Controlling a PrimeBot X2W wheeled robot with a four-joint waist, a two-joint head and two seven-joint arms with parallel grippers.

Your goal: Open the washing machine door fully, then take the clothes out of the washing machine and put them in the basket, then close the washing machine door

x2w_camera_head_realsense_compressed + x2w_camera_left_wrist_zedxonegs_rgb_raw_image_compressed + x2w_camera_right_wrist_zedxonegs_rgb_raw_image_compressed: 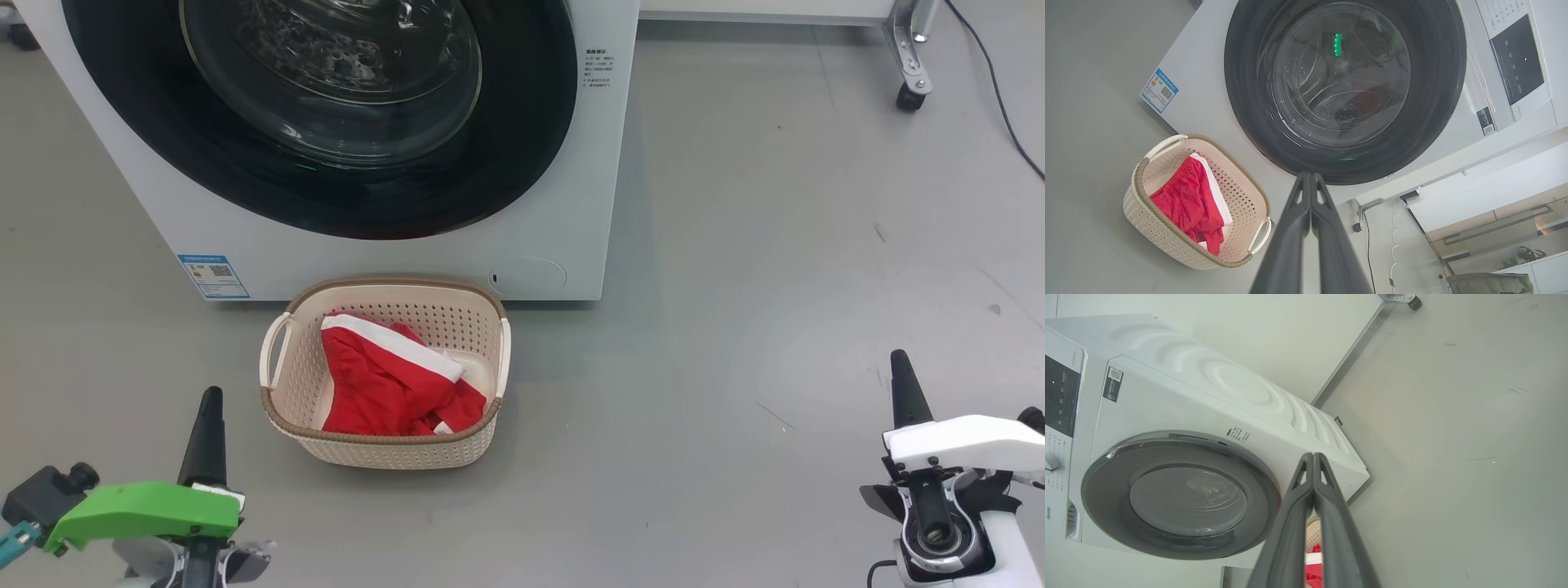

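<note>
- The white washing machine (563, 212) stands on the grey floor (775, 286).
- The washing machine door (531, 122) is shut flush against its front.
- The basket (392, 454) sits on the floor just before the machine.
- The red clothes (371, 388) lie heaped inside the basket.
- The left hand (211, 400) and right hand (900, 363) hang either side, fingers pressed together, empty.

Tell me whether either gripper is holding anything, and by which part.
Nothing is held. The left gripper and the right gripper are both shut on empty air, and the clothes lie loose in the basket.
</note>
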